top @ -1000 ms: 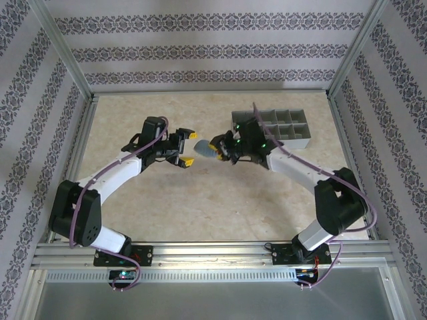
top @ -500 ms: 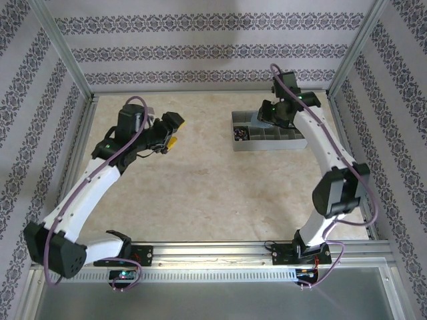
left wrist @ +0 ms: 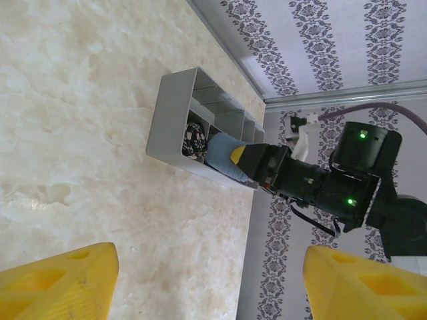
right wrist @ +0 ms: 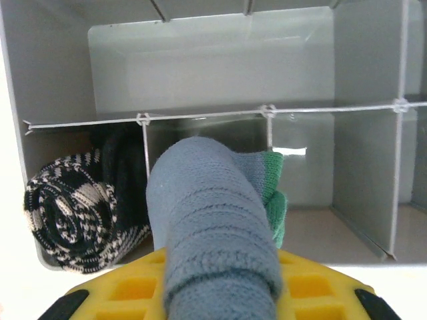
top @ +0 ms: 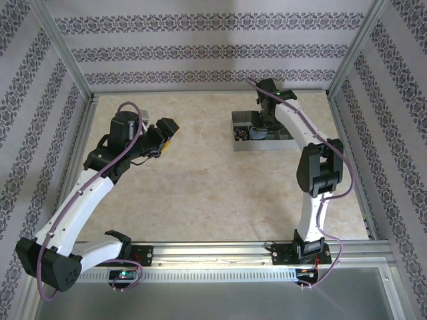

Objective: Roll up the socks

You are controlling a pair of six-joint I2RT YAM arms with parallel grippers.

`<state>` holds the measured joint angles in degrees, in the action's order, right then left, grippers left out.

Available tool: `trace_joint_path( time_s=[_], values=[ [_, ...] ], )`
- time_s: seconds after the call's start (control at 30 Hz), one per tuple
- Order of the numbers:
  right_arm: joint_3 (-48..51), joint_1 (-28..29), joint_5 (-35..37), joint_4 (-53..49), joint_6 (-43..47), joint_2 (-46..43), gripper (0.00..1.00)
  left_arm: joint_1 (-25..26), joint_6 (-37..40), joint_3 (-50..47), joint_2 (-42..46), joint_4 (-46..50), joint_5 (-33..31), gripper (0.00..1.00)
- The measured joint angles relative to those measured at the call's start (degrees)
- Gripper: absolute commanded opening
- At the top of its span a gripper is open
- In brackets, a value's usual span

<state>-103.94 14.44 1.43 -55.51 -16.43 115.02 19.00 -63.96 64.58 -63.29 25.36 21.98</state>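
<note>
Top, left-wrist and right-wrist views, with places given relative to the grey compartmented tray [top: 283,144], which stands on the marbled worktop [top: 213,187] at the far right.

The right tool [top: 261,127] hangs over the tray's left end, closed on the grey-blue sock [right wrist: 213,227]. In the right-wrist view this rolled sock is pinched between the tool's two yellow fingers. Its green toe end [right wrist: 272,193] sticks out over the divider between the second and third cells from the tray's left end. Whether the sock touches the cell floor cannot be told.

The black striped sock [right wrist: 73,207] sits rolled in the tray's left end cell, just beside the grey-blue sock, with a thin divider between them.

The left tool [top: 165,130] is well apart from the tray, to its left above bare worktop. Its jaws are open and carry nothing. The left-wrist view shows its two yellow fingertips [left wrist: 60,280] spread wide. Beyond them stand the tray's end wall [left wrist: 170,113], the black striped sock [left wrist: 194,139] and the gripped grey-blue sock [left wrist: 220,157].
</note>
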Motion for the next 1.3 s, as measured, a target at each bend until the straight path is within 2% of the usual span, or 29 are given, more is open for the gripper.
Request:
trace_joint_path(
  time_s=[0.5, 0.53, 0.63, 0.73, 0.83, 0.9, 1.0, 1.13, 1.3],
  values=[
    [-1.31, 1.20, 3.69, -0.13, 1.88, 6.27, 0.00, 0.00, 1.01, 0.04, 0.04, -0.04, 0.00, 0.70],
    [-1.55, 1.20, 3.67, -0.44, 1.99, 6.78, 0.04, 0.00, 1.01, 0.04, 0.04, -0.07, 0.00, 0.70],
    [-3.93, 1.20, 3.67, -2.60, 2.47, 8.85, 0.32, 0.00, 1.01, 0.04, 0.04, -0.07, 0.02, 0.70],
    [-5.42, 1.20, 3.74, -4.13, 3.08, 9.18, 0.47, 0.00, 1.01, 0.04, 0.04, -0.07, 0.00, 0.70],
    [-6.40, 1.27, 3.93, -5.03, 3.10, 8.35, 0.58, 0.00, 1.03, 0.07, 0.04, -0.07, 0.00, 0.70],
    [-7.17, 1.44, 4.33, -5.84, 3.21, 7.39, 0.60, 0.00, 1.01, 0.07, 0.04, -0.07, 0.00, 0.70],
    [-7.74, 1.46, 4.81, -6.43, 3.37, 5.68, 0.58, 0.00, 1.01, 0.07, 0.22, -0.07, 0.02, 0.70],
    [-7.74, 1.44, 4.94, -6.49, 3.74, 4.26, 0.29, 0.00, 1.01, 0.07, 0.37, -0.11, 0.02, 0.69],
    [-6.99, 1.44, 3.61, -5.68, 3.26, 4.87, 0.09, 0.00, 1.01, 0.07, 0.42, -0.11, 0.02, 0.69]
  ],
)
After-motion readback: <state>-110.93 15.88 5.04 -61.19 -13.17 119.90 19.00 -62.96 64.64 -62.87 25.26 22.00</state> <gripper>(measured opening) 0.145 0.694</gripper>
